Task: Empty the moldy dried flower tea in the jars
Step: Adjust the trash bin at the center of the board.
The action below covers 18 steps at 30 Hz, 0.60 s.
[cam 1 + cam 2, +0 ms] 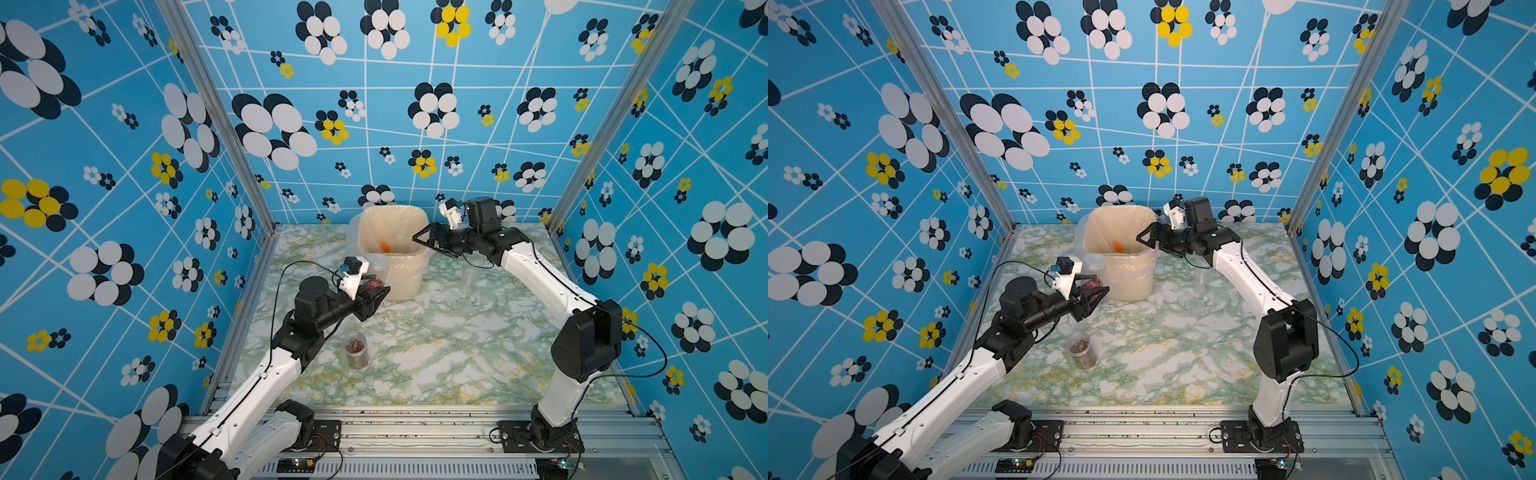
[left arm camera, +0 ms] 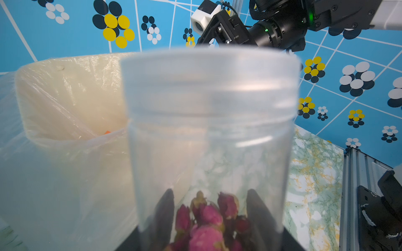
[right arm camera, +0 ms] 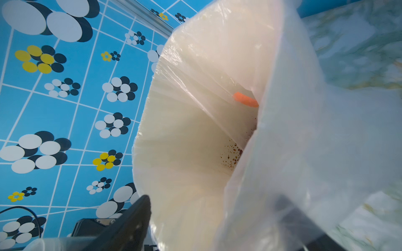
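Left of the tabletop's (image 1: pixel 436 353) middle, toward the front edge, a standing jar (image 1: pixel 356 350) of dried flower tea (image 1: pixel 355 345) sits upright. The left gripper (image 1: pixel 380 291) pinches the held jar (image 2: pixel 208 121) near its base, with its long axis upright and its lid on top. This clear, round jar is beside the plastic-lined cream bin (image 1: pixel 409 282) at the back edge. The right gripper (image 1: pixel 419 240) hangs spread over the bin's rim.

The desk (image 1: pixel 457 365) has a green and white marble pattern. A cream bin (image 1: pixel 405 286) with a plastic liner stands on it. In front of the bin and a little to its left stands a clear jar (image 1: pixel 356 351) holding dried flower buds (image 1: pixel 355 345). Right of the bin lies a faint clear round piece (image 1: pixel 464 306).
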Motion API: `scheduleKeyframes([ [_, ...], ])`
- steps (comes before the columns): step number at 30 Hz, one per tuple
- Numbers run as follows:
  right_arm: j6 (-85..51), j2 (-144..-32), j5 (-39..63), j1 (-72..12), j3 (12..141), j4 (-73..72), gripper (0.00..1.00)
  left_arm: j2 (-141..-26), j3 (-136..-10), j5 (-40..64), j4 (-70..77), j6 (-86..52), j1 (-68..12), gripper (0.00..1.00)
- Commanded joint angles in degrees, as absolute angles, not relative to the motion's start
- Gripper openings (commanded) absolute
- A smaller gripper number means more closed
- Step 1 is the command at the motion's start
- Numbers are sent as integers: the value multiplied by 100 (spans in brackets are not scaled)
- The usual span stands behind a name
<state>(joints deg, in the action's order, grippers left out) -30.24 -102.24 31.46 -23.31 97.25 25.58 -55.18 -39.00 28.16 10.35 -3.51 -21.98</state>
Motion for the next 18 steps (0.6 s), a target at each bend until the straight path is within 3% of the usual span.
scheduleKeyframes([
  [1, -2283, -9465, 2709, -2298, 9802, 3259, 92, -5603, -4244, 3053, 634, 90, -2163, 0],
  [6, -1535, -8789, 2446, -2298, 9838, 4269, 93, -5712, -4583, 3189, -33, 982, -2315, 0],
  [11, -1160, -8490, 3412, -2325, 9929, 4856, 92, -5868, -4886, 3194, -648, 2167, -2725, 0],
  [18, -1238, -8747, 3669, -2645, 10334, 5582, 90, -6208, -5117, 2042, -789, 3128, -3363, 0],
])
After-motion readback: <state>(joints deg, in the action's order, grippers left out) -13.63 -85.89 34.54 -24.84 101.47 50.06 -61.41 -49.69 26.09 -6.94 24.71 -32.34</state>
